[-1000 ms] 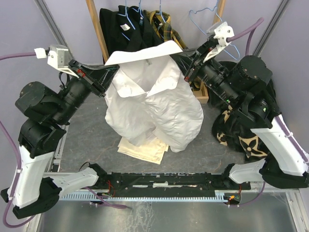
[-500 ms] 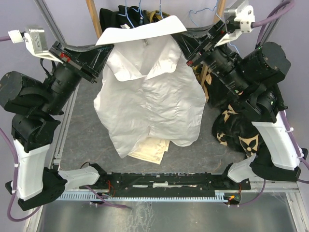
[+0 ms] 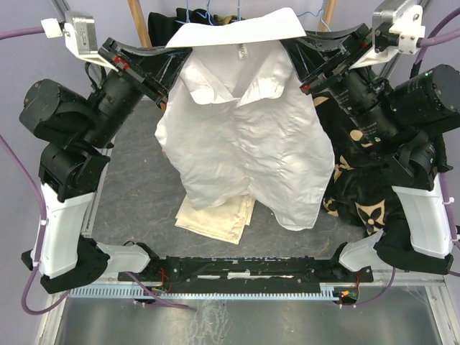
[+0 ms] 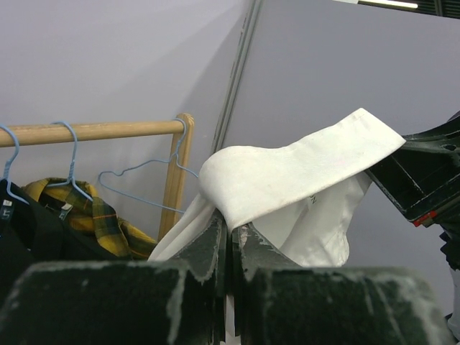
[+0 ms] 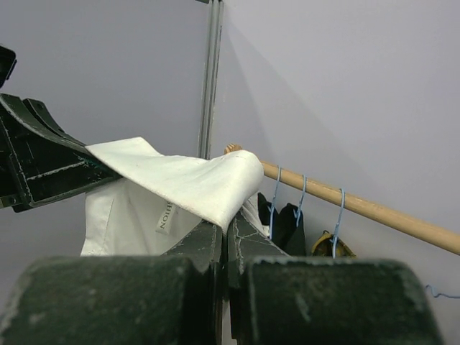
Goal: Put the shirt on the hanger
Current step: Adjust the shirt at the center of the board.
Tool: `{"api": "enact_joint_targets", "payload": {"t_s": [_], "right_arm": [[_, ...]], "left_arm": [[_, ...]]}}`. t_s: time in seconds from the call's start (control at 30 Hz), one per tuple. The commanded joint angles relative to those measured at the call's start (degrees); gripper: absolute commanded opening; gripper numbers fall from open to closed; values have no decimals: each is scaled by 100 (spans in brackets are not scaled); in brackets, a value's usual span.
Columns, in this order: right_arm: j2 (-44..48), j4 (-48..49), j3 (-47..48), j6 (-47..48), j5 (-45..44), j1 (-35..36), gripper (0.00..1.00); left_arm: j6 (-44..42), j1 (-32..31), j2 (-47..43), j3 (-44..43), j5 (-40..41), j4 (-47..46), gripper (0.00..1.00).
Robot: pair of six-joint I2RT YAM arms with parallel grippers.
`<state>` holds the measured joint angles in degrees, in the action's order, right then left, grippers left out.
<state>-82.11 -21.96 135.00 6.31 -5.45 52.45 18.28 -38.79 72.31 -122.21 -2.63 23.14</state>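
A wooden rail (image 4: 86, 131) runs across the back, on two wooden posts (image 3: 139, 29). Behind the rail stand plain lilac-grey walls (image 4: 108, 57), which meet in a corner at a thin metal post (image 4: 241, 65). In front of the rail lies the table (image 3: 136, 208), with a dark grey mottled top. On the table's side far from the rail is a metal edge (image 3: 287, 320). The light is even and soft.

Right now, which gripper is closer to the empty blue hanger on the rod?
Right. The right gripper grips one shirt collar end just beside the hanger at the right end of the rod; the left gripper grips the other end, across the whole collar from it.
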Motion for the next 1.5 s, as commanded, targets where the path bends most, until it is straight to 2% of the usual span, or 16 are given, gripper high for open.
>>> {"api": "enact_joint_targets", "payload": {"t_s": [0.0, 0.17, 0.27, 0.63, 0.73, 0.9, 1.0, 1.13, 1.33, 1.37, 1.43, 1.47], "right_arm": [[565, 581, 486, 266, -580, -112, 0], [830, 373, -156, 267, -709, -113, 0], [1157, 238, -1054, 189, -883, -114, 0], [2964, 98, -5833, -1086, -1628, -112, 0], [3196, -31, -6888, -1745, -1583, -112, 0], [3189, 194, -8538, -2695, -1368, -112, 0], [3131, 580, -9247, -3049, -1513, -112, 0], [2793, 870, -9724, -3330, -1579, -112, 0], [2175, 1134, -9930, -3239, -1342, -112, 2], [2131, 1091, -9887, -3208, -1312, -107, 4], [2170, 914, -9774, -3150, -1233, -112, 16], [2247, 813, -9690, -3106, -1178, -112, 23]], "left_arm": [[-171, 82, -78, -420, 506, -406, 3], [-526, 76, -248, -179, 949, 29, 3], [-635, 82, -519, 383, 1232, 314, 3], [497, 82, -2647, 5466, 552, 195, 3], [949, 79, -3014, 6743, 214, -60, 3], [1494, 81, -3392, 8375, 168, -679, 3], [1653, 81, -3348, 8906, 107, -1123, 3], [1776, 78, -2901, 9345, -278, -1718, 3], [1680, 73, -2155, 9358, -596, -2047, 4], [1653, 73, -2118, 9314, -559, -2008, 7], [1555, 77, -2111, 9159, -436, -1761, 16], [1495, 73, -2146, 9039, -352, -1595, 25]]}}
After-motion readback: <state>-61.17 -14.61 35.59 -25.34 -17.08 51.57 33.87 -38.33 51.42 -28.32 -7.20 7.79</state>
